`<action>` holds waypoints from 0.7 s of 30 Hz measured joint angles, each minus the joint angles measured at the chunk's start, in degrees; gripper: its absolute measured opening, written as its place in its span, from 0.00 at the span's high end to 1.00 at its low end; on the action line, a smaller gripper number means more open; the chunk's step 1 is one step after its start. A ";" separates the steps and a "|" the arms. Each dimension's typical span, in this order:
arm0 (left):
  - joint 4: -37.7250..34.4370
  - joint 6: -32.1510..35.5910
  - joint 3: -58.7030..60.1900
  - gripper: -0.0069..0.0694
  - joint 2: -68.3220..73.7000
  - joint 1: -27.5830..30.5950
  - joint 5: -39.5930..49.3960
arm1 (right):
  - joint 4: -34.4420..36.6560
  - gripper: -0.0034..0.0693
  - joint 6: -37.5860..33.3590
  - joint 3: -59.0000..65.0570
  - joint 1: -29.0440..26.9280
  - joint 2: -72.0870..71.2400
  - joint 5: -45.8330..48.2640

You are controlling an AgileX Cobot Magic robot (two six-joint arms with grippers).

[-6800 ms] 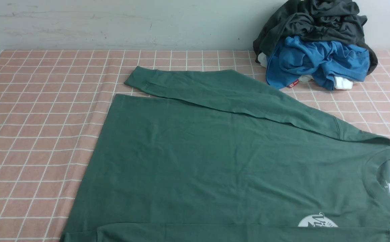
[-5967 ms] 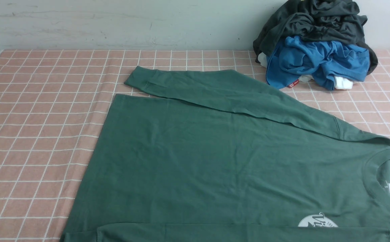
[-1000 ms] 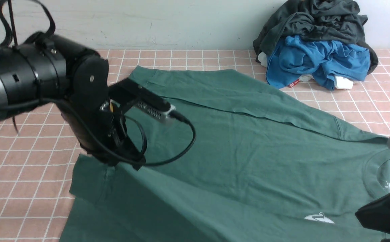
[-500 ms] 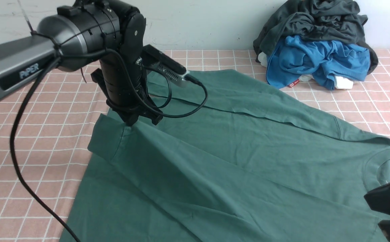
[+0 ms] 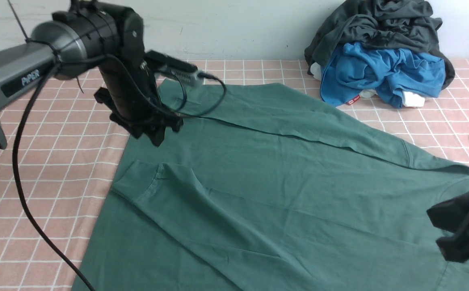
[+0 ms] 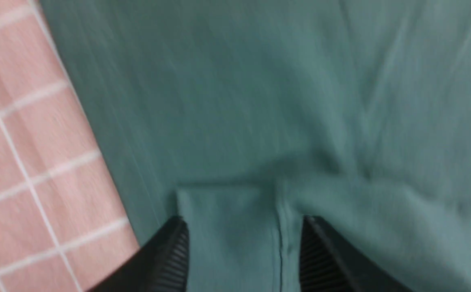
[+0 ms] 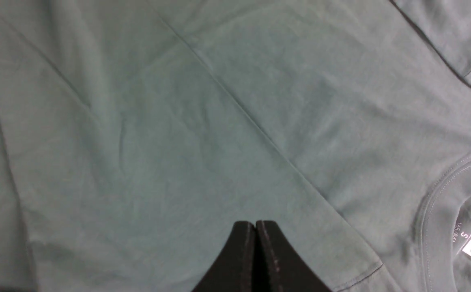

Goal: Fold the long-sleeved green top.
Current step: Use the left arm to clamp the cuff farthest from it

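Checked tablecloth (image 5: 36, 161) bearing the green long-sleeved top (image 5: 282, 190), spread flat, one sleeve lying across its body.
Left gripper (image 5: 155, 135) above the sleeve cuff (image 5: 137, 182), jaws apart, empty; right gripper (image 7: 255, 227) near the collar (image 7: 434, 211), jaws pressed together.

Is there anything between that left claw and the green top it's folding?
Nothing visible. The open left gripper hangs right over the sleeve cuff of the green top; the clothes pile sits off at the far right corner.
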 joint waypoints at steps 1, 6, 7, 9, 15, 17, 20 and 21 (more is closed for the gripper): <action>-2.46 0.00 -2.37 0.40 1.12 1.47 -0.24 | -0.67 0.97 0.47 -0.18 0.00 1.60 -0.42; -9.95 -0.04 -9.97 0.36 7.15 5.36 -4.87 | -2.59 0.97 1.46 -4.94 0.00 9.01 -0.14; -11.43 -0.20 -11.69 0.36 9.00 5.86 -6.49 | -2.59 0.97 1.46 -6.67 0.00 10.64 0.14; -12.33 -0.62 -13.02 0.36 10.56 6.06 -7.95 | -2.69 0.97 1.46 -8.12 0.00 11.87 0.56; -14.25 -5.54 -19.74 0.36 19.28 6.11 -18.46 | -2.81 0.97 1.46 -13.72 0.00 17.02 1.35; -13.86 -6.71 -21.03 0.36 21.23 6.18 -21.42 | -2.93 0.97 1.46 -14.04 0.00 17.90 1.35; -12.32 -7.78 -22.11 0.36 23.37 6.18 -25.93 | -2.99 0.97 1.21 -14.22 0.00 19.06 1.35; -11.49 -8.23 -22.16 0.36 23.88 6.18 -27.49 | -2.99 0.97 1.15 -14.22 0.00 19.46 1.35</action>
